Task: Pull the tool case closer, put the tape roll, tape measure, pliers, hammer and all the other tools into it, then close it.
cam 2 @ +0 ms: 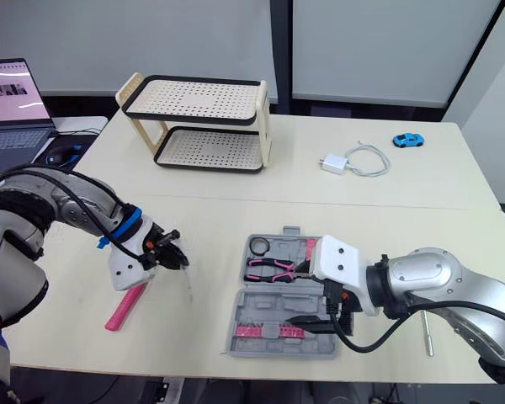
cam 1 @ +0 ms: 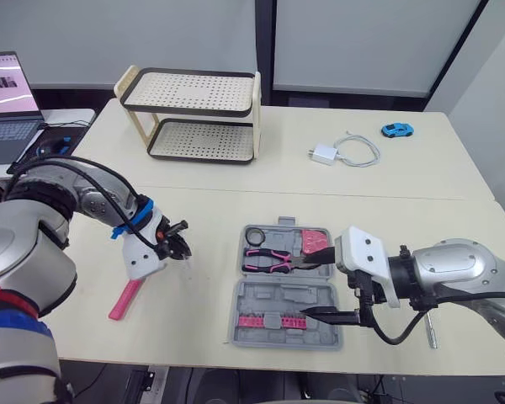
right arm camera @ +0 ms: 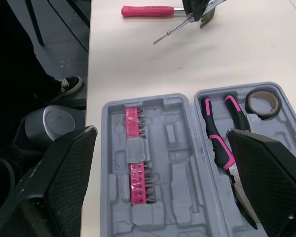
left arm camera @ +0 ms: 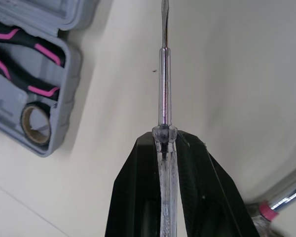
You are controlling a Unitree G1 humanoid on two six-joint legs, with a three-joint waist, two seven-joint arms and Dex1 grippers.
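Open and flat on the near part of the cream table (cam 1: 387,172): the grey plastic tool case (cam 1: 273,296), both halves facing up. In the far half, black-and-pink pliers (cam 1: 268,261) lying across the middle pocket, with a brown tape roll (cam 1: 254,235) tucked in the corner pocket just beside them. In the near half, a strip of pink screwdriver bits (cam 1: 268,321). Hovering right over the case, the right gripper (right arm camera: 162,133), black fingers spread wide, one to each side of the near half, gripping nothing. Over to the left, well apart from the case, the left gripper (left arm camera: 166,137), fingers pressed together on the clear handle of a slim steel-shafted screwdriver (left arm camera: 164,84), tip poking out past the fingertips above bare table. Just beside that gripper, flat on the table, the pink-handled hammer (cam 1: 124,300). Near the right arm, a thin metal tool (cam 1: 432,331) lying loose. Farther back: a cream two-tier perforated rack (cam 1: 194,91), a white charger with coiled cable (cam 1: 324,154), a small blue toy car (cam 1: 396,130), and an open laptop (cam 1: 4,109) at the left edge.
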